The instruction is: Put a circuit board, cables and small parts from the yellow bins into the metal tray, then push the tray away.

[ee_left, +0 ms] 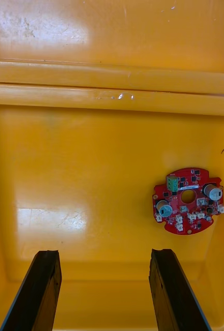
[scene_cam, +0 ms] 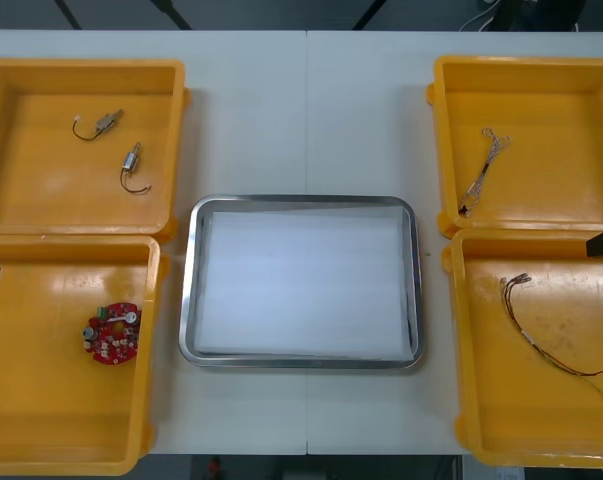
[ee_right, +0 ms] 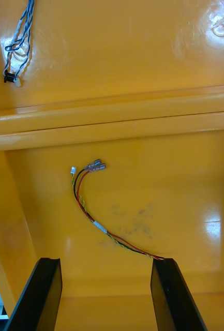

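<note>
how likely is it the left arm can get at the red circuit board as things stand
Likely yes: the left tool hangs open above the near left yellow bin, and the circuit board lies bare on its floor, nothing over it.

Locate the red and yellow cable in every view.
Front view: the thin red and yellow cable lies in the near right yellow bin.
Right wrist view: it lies just ahead of the open right gripper.
Left wrist view: another bin, with the round red circuit board, under the open left gripper.
Shared landmark: the rim ridge between both right bins.
</note>
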Robot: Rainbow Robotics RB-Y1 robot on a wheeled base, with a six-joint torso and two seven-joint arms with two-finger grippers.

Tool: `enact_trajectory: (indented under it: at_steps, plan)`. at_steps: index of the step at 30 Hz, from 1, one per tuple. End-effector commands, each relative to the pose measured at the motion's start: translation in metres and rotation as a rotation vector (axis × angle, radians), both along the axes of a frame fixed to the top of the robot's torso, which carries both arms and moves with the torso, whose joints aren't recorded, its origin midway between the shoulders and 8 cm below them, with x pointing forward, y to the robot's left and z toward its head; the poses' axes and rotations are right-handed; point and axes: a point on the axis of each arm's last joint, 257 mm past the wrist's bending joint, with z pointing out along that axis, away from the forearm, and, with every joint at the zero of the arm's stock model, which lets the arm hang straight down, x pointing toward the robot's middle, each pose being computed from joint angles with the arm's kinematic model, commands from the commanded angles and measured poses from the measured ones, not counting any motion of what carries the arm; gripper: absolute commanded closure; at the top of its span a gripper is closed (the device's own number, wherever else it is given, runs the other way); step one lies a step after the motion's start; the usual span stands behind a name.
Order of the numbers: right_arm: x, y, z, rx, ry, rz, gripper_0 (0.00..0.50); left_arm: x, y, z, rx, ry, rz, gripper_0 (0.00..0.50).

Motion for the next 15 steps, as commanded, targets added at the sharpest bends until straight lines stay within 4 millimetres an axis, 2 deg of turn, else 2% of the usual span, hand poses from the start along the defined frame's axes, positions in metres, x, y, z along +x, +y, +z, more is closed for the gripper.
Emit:
enact_trajectory:
  at_steps: [1, 15]
  plan:
    - [0.0087, -0.0065, 0.0275, -0.062, -0.067, 0.046, 0.0, 0.0133, 0.0078, 0.0278, 0.012, -0.062, 0.061, 0.0]
    - [0.0087, -0.0065, 0.0275, -0.062, -0.067, 0.046, 0.0, 0.0133, 0.0078, 0.0278, 0.012, -0.062, 0.061, 0.0]
